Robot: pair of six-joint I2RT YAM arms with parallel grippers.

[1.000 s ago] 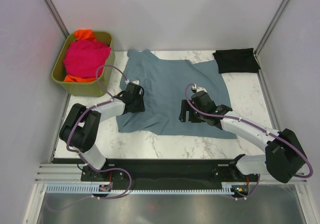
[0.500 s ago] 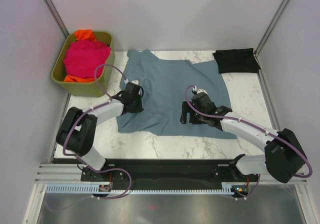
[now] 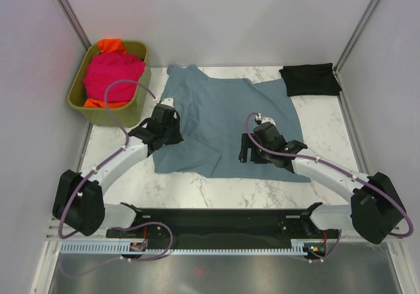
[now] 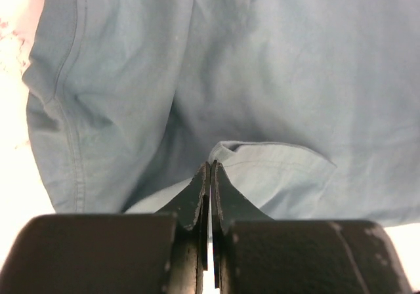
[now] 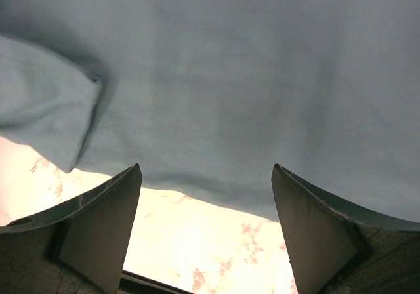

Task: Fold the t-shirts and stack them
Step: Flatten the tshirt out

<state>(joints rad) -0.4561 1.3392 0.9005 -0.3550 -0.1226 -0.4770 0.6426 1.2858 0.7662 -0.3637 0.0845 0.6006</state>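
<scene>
Pinching a soft hem fold of the blue-grey shirt (image 3: 223,107), the left fingers (image 4: 192,201) are clenched; the right fingers (image 5: 98,228) gape above its smooth cloth. It lies spread on the marbled counter (image 3: 325,126); beyond, a folded black shirt (image 3: 310,79).

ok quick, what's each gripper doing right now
Left gripper: closed, pinching a fold of the blue-grey t-shirt.
Right gripper: open, holding nothing, over the same shirt's edge.
</scene>
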